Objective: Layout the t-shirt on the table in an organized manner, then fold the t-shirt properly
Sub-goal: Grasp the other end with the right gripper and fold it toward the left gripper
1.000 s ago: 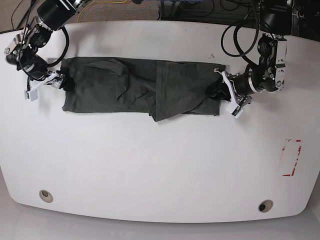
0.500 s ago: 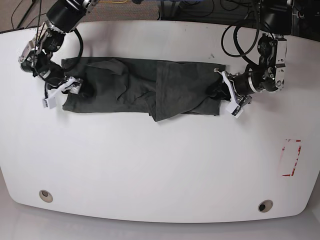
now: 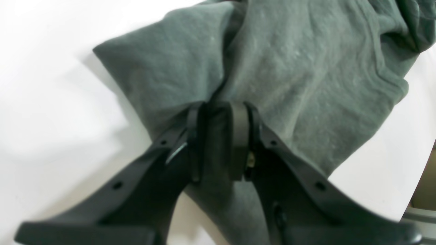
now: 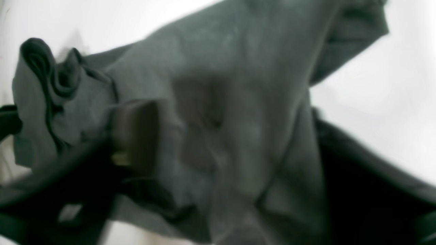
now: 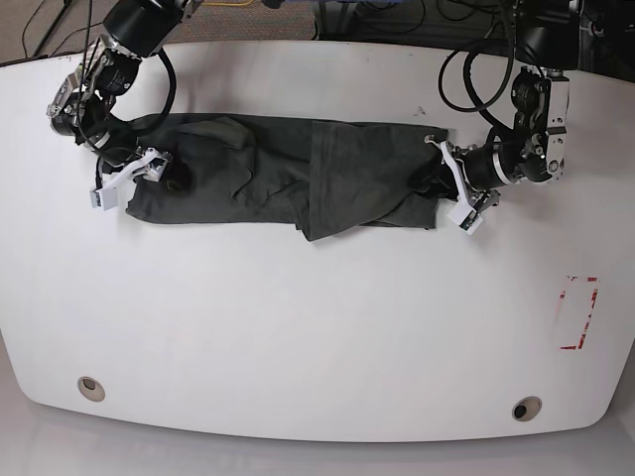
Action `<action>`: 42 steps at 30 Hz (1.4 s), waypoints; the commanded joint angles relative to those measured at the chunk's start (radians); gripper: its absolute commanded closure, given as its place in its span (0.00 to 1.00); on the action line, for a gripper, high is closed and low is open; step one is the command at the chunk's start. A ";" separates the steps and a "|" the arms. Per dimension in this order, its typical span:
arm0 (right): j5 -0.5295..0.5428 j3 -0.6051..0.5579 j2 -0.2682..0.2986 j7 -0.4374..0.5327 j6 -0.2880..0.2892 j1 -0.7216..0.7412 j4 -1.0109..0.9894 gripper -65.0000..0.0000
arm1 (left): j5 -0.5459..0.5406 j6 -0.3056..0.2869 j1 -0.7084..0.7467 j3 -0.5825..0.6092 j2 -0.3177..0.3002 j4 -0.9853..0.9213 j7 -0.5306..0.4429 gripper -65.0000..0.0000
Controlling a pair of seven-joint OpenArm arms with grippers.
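A: Where is the t-shirt (image 5: 283, 174)?
B: Spread across the table (image 5: 317, 327).
A: The claws?
B: The left gripper (image 3: 218, 112) pinches its edge. The right gripper (image 5: 164, 177) straddles cloth; grip unclear.

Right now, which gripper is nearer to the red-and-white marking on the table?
Left. The left gripper holds the t-shirt end on the same side as the red-and-white marking; the right gripper is at the far end.

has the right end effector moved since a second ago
Yes. In the base view the right end effector has slid inward along the t-shirt, away from the table edge, toward the left end effector.
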 commanded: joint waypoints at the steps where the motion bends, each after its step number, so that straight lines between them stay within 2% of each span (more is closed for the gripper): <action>1: 0.015 0.002 0.016 0.008 0.002 0.011 0.019 0.53 | 0.078 0.032 0.004 -0.001 -0.015 -0.004 0.075 0.84; 6: 0.015 0.001 0.019 0.008 0.002 0.011 0.041 0.88 | 0.082 0.040 0.002 0.007 -0.013 -0.008 0.078 0.84; 9: 0.015 0.001 0.019 0.008 0.002 0.011 0.071 0.97 | 0.082 0.040 0.002 0.005 -0.010 -0.008 0.099 0.84; 15: 0.015 -0.019 0.018 0.008 0.002 -0.012 0.169 0.98 | 0.081 0.040 -0.018 0.008 -0.005 -0.005 0.135 0.84; 24: 0.025 -0.165 0.013 0.008 0.002 -0.070 0.400 0.98 | 0.081 0.040 -0.025 0.008 0.022 -0.005 0.147 0.84; 30: 0.026 -0.305 0.007 0.008 0.002 -0.076 0.510 0.98 | 0.082 0.042 -0.027 0.008 0.042 -0.005 0.147 0.84; 32: 0.026 -0.338 -0.008 0.008 0.002 -0.075 0.522 0.98 | 0.082 0.046 -0.027 0.008 0.045 -0.005 0.147 0.84; 38: 0.025 -0.414 -0.064 0.008 0.002 -0.059 0.524 0.98 | 0.082 0.114 -0.027 0.008 0.051 -0.005 0.144 0.84; 42: 0.018 -0.477 -0.101 0.008 0.002 -0.042 0.524 0.98 | 0.082 0.120 -0.027 0.008 0.051 -0.005 0.144 0.84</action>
